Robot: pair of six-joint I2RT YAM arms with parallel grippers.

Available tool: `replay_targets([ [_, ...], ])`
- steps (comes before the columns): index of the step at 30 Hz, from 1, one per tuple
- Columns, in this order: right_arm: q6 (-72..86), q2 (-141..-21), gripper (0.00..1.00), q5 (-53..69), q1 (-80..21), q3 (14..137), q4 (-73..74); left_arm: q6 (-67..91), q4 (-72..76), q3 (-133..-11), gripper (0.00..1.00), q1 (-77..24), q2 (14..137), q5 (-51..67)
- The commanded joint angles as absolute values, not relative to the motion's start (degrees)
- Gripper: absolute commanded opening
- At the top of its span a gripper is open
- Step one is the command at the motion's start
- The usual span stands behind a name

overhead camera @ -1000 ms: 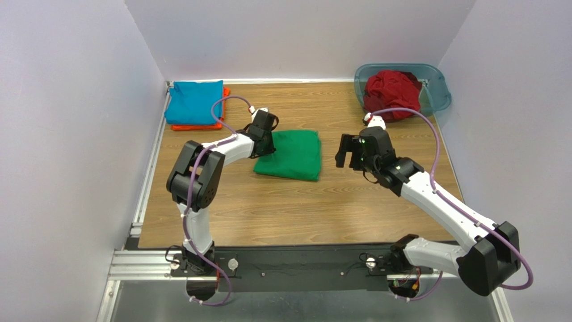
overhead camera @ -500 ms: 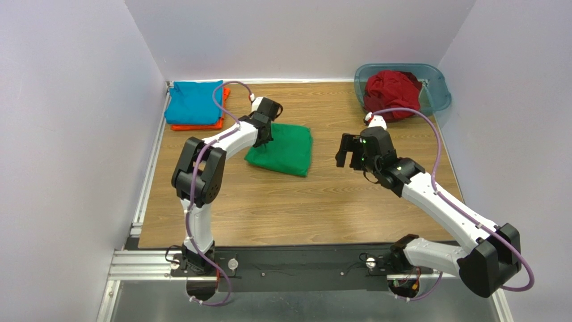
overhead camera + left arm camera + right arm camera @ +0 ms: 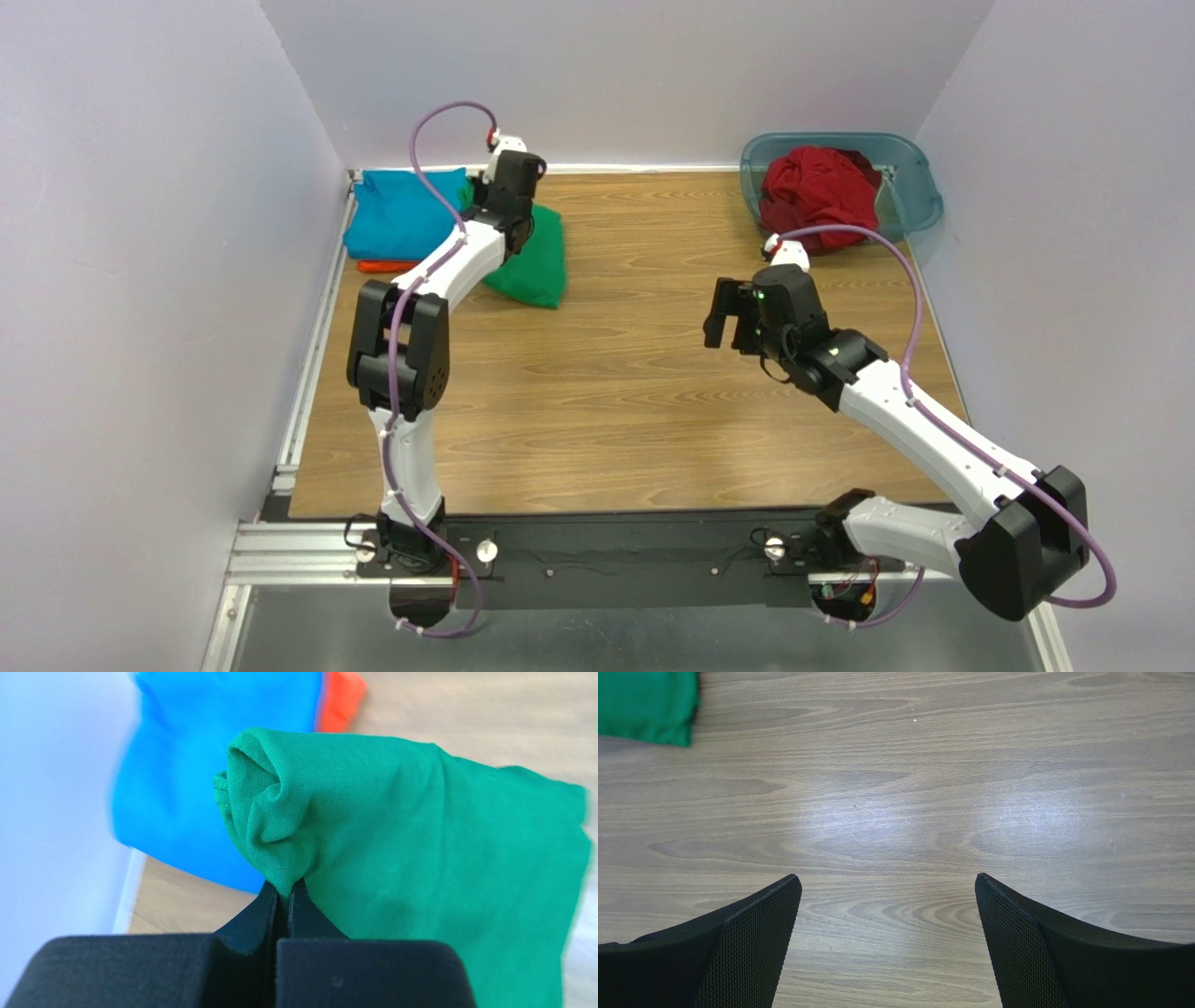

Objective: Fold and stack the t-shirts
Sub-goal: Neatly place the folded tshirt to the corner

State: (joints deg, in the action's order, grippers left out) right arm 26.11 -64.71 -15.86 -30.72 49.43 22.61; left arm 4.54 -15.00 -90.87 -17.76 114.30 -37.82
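Note:
My left gripper (image 3: 514, 224) is shut on an edge of the folded green t-shirt (image 3: 535, 262). It holds the shirt at the back left of the table, right beside the folded teal-blue t-shirt (image 3: 406, 214), which lies on the orange t-shirt (image 3: 380, 266). In the left wrist view the green t-shirt (image 3: 421, 847) bunches above my closed left gripper (image 3: 283, 889), with the teal-blue t-shirt (image 3: 203, 777) and the orange t-shirt (image 3: 340, 700) behind. My right gripper (image 3: 725, 317) is open and empty over bare wood; in its wrist view (image 3: 887, 903) a green corner (image 3: 647, 707) shows. The dark red t-shirt (image 3: 818, 193) lies crumpled in the tub.
The translucent blue-grey tub (image 3: 909, 189) stands at the back right corner. White walls enclose the table on the left, back and right. A metal rail (image 3: 316, 350) runs along the table's left edge.
My left gripper has dragged the green t-shirt from the table's middle to the back left, up against the teal-blue and orange stack. The right arm has not moved.

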Motion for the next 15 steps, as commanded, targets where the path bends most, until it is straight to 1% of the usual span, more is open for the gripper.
replay_targets([
  [1,26.63,-65.04,1.00,-18.63,-30.41,48.69,23.20,-10.00,-6.60,-94.04,0.00,-15.47,115.05,-44.30],
  [5,26.54,-65.65,1.00,-19.25,-30.41,48.69,23.20,-15.28,-1.77,-95.62,0.00,-12.66,114.43,-39.83],
  [15,25.75,-67.15,1.00,-19.07,-30.41,48.96,23.20,-25.57,-0.26,-103.79,0.00,-11.60,114.61,-40.52],
])
